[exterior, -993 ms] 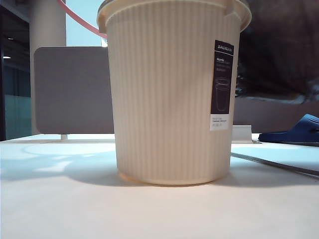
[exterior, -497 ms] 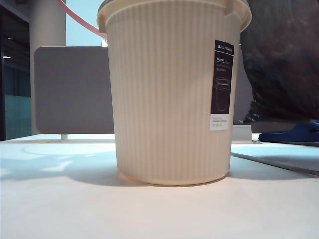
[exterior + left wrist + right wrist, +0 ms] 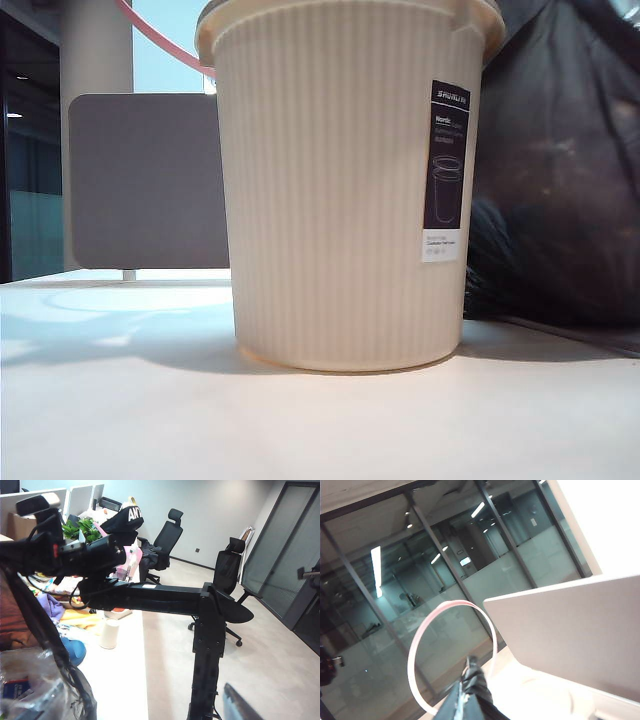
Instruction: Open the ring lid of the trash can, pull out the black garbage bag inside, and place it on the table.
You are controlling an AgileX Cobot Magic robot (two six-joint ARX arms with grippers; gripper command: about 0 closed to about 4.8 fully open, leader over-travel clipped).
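Progress looks well past halfway: the ring lid [image 3: 451, 652] is lifted off the trash can [image 3: 345, 185] and stands up behind it, while the black garbage bag [image 3: 560, 170] is out, hanging just right of the can with its lower folds down near the table [image 3: 200, 420] (whether it rests there yet I cannot tell). Right gripper [image 3: 470, 692] is pinched shut on a twist of black plastic up over the can; the left gripper, spread wide, stays out of sight. Compared with a second ago, the bag has sunk lower, hiding the blue slipper.
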